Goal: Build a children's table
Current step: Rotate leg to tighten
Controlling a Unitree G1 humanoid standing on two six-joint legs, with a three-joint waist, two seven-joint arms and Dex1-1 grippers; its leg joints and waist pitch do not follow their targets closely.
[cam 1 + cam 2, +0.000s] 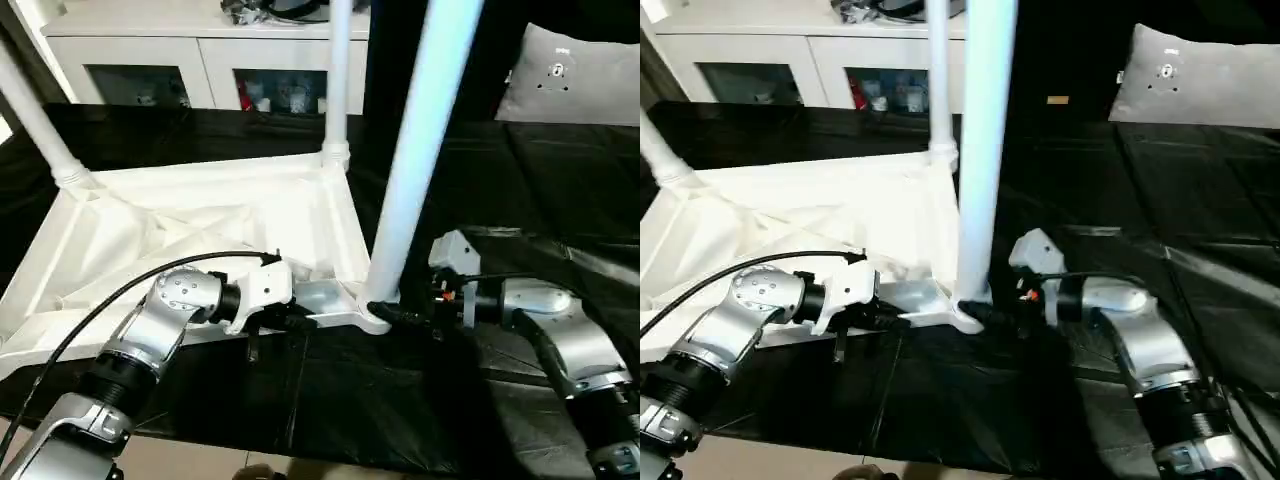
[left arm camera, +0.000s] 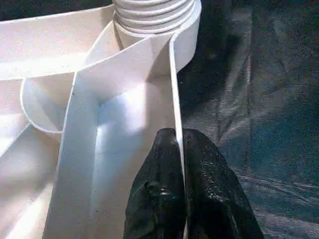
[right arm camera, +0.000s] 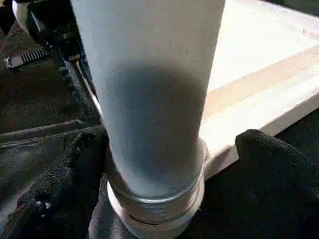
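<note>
The big table (image 1: 520, 200) in front of the robot has a shiny black cover over it, with wrinkles and folds. On it lies the white tabletop (image 1: 180, 230), turned upside down so its ribs face up. Three white legs stand up from its corners: the near leg (image 1: 415, 150), a far leg (image 1: 338, 70) and a slanted leg (image 1: 35, 120) at the far left corner.

The left gripper (image 2: 182, 189) has its jaws pinched tight on the thin white side wall of the tabletop, one black finger on each side of the wall. Just past those jaws, along the same wall, is the round corner socket (image 2: 154, 15) with a ridged end of a leg in it.

The right gripper (image 3: 159, 184) has its jaws spread wide. The bottom of the near leg stands right between them, with one black finger (image 3: 271, 174) on each side. I cannot tell if the fingers touch it.

Behind the table is a white cabinet (image 1: 200, 60) with glass doors and little things inside. A grey cushion (image 1: 575, 75) sits at the far right. At the near edge of the table, a bit of pale floor (image 1: 200, 462) peeks out.
</note>
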